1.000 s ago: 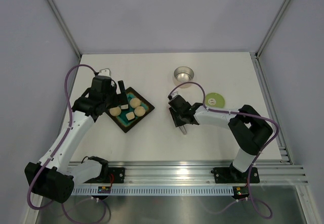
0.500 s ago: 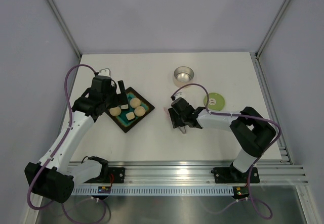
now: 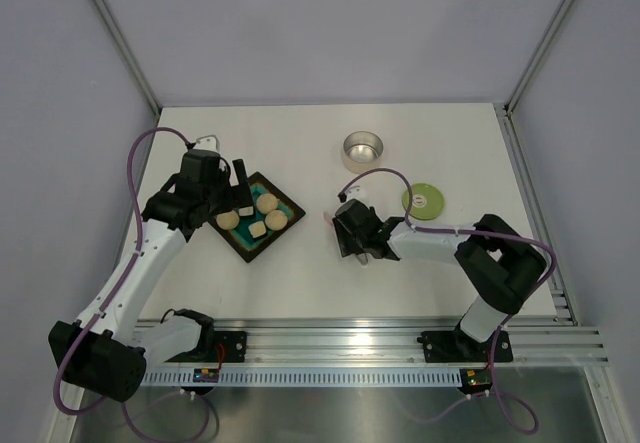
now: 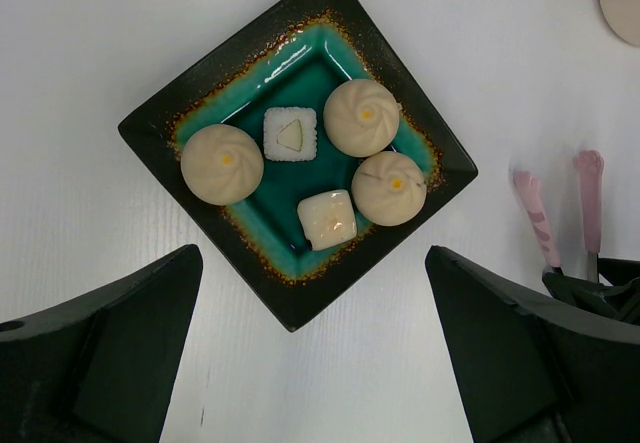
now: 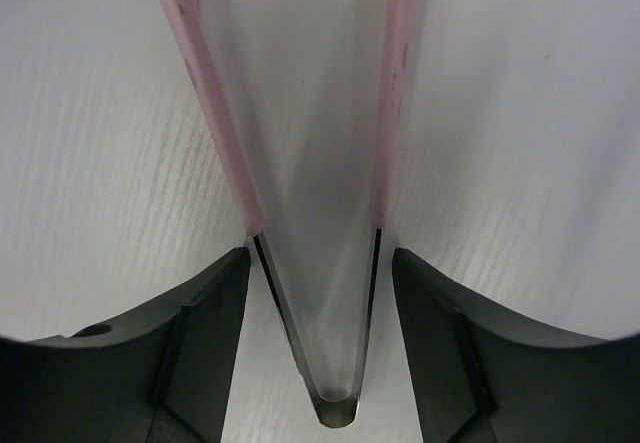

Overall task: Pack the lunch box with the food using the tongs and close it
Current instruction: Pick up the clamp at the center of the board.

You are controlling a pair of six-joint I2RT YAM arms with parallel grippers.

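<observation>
The pale pink tongs [image 5: 215, 133] lie flat on the white table, their V-shaped steel hinge end between my right gripper's fingers [image 5: 200, 333]. My right gripper [image 5: 320, 263] is open and straddles the tongs, with a thin gap on the right side. In the top view the tongs' pink tips [image 3: 327, 217] and hinge end show past my right gripper [image 3: 348, 235]. The food, beige balls [image 4: 361, 116] and pale cubes [image 4: 327, 218], sits in the dark teal tray [image 4: 160, 128]. My left gripper [image 4: 315, 358] hangs wide open above the tray's left side. The steel lunch box [image 3: 362, 147] stands at the back, empty. Its green lid [image 3: 423, 200] lies to the right.
The tray [image 3: 262, 216] lies left of centre, under the left arm. Grey walls and metal frame rails enclose the table on three sides. The arm bases and a rail run along the near edge.
My right gripper has opened wider and shifted slightly toward the near edge over the tongs, whose pink tips now show. The left arm and tray are unchanged.
</observation>
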